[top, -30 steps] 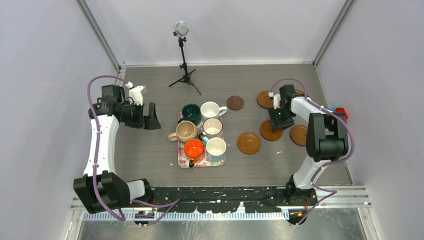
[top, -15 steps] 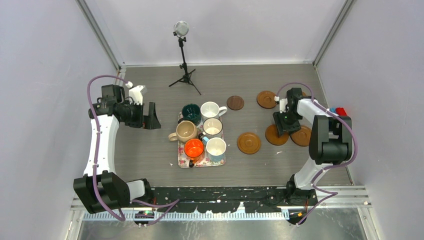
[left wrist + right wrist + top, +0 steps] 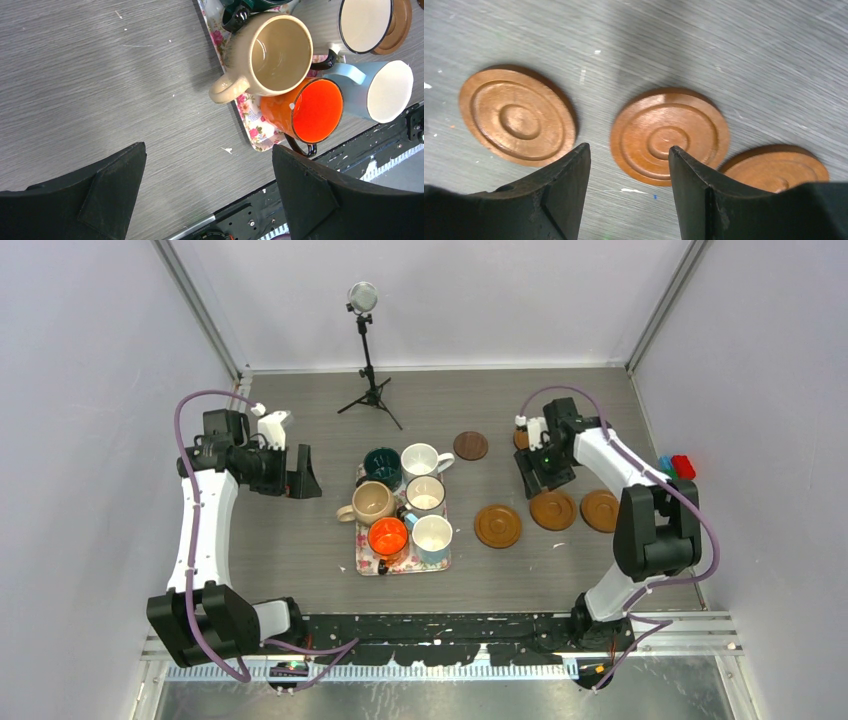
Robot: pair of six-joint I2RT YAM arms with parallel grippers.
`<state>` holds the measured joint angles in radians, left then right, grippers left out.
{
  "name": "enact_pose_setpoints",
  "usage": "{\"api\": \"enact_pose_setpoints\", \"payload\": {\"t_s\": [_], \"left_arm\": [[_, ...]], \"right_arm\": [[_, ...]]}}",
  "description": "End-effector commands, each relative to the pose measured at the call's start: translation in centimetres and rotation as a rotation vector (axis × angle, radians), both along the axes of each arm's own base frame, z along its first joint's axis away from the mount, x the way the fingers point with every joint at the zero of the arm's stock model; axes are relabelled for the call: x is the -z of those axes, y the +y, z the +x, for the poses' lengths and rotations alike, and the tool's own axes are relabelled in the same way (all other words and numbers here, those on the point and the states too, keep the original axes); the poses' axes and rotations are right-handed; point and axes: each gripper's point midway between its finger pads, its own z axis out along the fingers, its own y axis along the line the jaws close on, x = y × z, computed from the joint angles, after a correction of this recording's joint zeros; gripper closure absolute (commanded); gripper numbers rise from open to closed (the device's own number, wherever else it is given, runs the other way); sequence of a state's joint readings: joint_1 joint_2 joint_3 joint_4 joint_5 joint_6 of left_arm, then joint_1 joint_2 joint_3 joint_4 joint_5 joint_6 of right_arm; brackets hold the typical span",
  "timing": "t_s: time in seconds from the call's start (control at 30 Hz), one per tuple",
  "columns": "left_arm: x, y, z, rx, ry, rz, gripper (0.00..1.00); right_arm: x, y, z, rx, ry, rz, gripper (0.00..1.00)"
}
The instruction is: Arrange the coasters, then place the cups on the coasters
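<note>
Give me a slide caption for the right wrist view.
Open right end effector over three orange-brown coasters lying flat in a row on the grey table.

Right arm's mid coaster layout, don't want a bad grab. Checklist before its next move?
1. Right gripper empty: ok, jaws apart, nothing between.
2. Left gripper out of the way: ok, open, apart from floral tray.
3. Front row lying flat: ok, left coaster, middle coaster, right coaster.
4. Back coaster position: cannot tell, half hidden by right arm.
5. Dark brown coaster uncovered: ok.
6. Mugs on coasters: not ok, all six at tray.
</note>
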<state>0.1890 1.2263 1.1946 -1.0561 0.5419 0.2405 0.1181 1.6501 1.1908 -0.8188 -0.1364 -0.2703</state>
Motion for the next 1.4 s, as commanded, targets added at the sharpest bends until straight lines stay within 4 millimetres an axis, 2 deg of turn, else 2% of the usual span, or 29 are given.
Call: {"api": "enact_pose_setpoints", "payload": {"t_s": [0.0, 0.3, 0.43, 0.63, 0.8, 1.0, 1.13, 1.37], "left_arm": [[-1.3, -0.2, 0.1, 0.017, -0.046, 0.003, 0.0], [-1.0, -0.3, -0.2, 0.027, -0.037, 0.004, 0.0], [-1.1, -0.3, -0.3, 0.028, -0.04, 0.007, 0.0], [-0.9, -0.1, -0.3, 0.025, -0.038, 0.014, 0.0], [-0.9, -0.1, -0.2, 0.023, -0.037, 0.014, 0.0], [-1.0, 0.0, -0.1, 0.018, -0.038, 0.017, 0.0], [-0.7, 0.0, -0.1, 0.015, -0.033, 0.021, 0.0], [-0.7, 0.1, 0.1, 0.011, -0.033, 0.019, 0.0]], "right_arm": [[-0.2, 2.7, -0.9, -0.067, -0.003, 0.029, 0.36], [2.7, 6.2, -1.8, -0.205, 0.001, -0.073, 0.34], [3.9, 6.6, -1.8, -0.256, -0.003, -0.167, 0.33], [5.1, 7.6, -1.7, -0.289, 0.0, -0.207, 0.34], [5.2, 7.6, 0.2, -0.247, -0.031, -0.248, 0.43], [5.5, 7.5, 1.5, -0.232, -0.02, -0.253, 0.49], [5.4, 7.4, 2.5, -0.193, -0.02, -0.224, 0.49], [5.4, 9.1, 3.1, -0.179, 0.017, -0.133, 0.5]]}}
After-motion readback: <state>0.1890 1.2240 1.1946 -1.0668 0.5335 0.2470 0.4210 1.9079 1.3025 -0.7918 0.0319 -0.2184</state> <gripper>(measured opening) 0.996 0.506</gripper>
